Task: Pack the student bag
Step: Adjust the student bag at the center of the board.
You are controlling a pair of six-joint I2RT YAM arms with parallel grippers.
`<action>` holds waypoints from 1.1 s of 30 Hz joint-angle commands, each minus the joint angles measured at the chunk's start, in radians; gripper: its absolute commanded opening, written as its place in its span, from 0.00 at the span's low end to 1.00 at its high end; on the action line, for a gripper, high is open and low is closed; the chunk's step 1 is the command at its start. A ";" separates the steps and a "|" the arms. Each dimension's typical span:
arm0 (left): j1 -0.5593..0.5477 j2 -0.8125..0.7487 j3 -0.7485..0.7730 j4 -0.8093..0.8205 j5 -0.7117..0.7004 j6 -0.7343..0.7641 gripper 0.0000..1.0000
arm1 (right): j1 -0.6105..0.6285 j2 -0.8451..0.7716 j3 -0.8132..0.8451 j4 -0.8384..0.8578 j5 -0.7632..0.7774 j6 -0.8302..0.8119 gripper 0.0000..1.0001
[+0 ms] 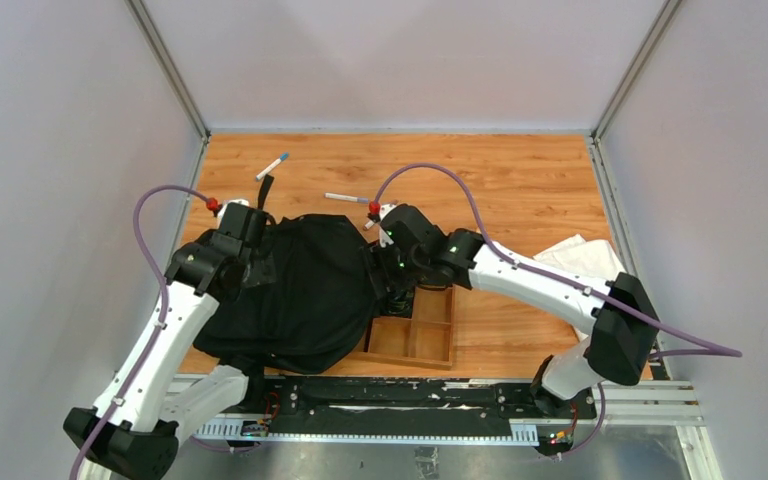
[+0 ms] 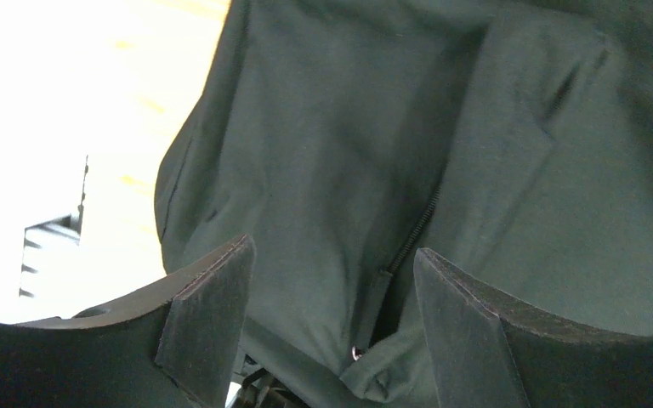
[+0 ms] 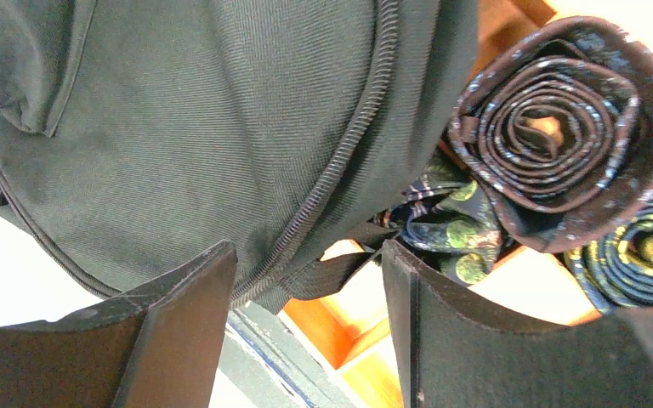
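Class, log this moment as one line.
left gripper: open, over student bag | right gripper: open, over wooden tray edge | rolled ties: in tray

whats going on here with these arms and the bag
Two robot arms are working on a floppy black backpack. The left arm hangs over the fabric by its zipper, jaws open and empty. The right arm is at the bag's edge, beside a wooden tray holding rolled ties, jaws also open, gripping nothing.

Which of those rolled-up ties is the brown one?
The brown tie, the big roll with pale specks at upper right in the right wrist view; the dark blue ties have yellow-green patterns.
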 commanded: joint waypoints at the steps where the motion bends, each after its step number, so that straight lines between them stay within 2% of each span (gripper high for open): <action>1: 0.010 -0.002 -0.049 0.016 -0.154 -0.139 0.75 | -0.020 -0.066 0.044 -0.037 0.083 -0.026 0.66; 5: 0.013 0.093 -0.059 0.027 -0.159 -0.151 0.75 | -0.022 -0.086 0.055 -0.045 0.090 -0.025 0.65; 10: 0.006 0.101 -0.084 0.133 0.099 -0.034 0.78 | -0.031 -0.115 0.039 -0.054 0.119 -0.018 0.65; 12: -0.019 0.076 -0.099 0.163 0.138 -0.025 0.78 | -0.043 -0.120 0.031 -0.054 0.120 -0.015 0.65; 19: -0.086 0.129 -0.140 0.197 0.144 -0.054 0.80 | -0.054 -0.100 0.043 -0.054 0.091 -0.007 0.65; 26: -0.102 0.215 -0.167 0.204 0.058 -0.080 0.80 | -0.054 -0.089 0.043 -0.052 0.074 0.011 0.65; 28: -0.103 0.235 -0.170 0.200 0.025 -0.089 0.76 | -0.054 -0.089 0.041 -0.051 0.074 0.012 0.65; 33: -0.102 0.237 -0.165 0.193 -0.073 -0.134 0.60 | -0.054 -0.092 0.041 -0.052 0.075 0.013 0.65</action>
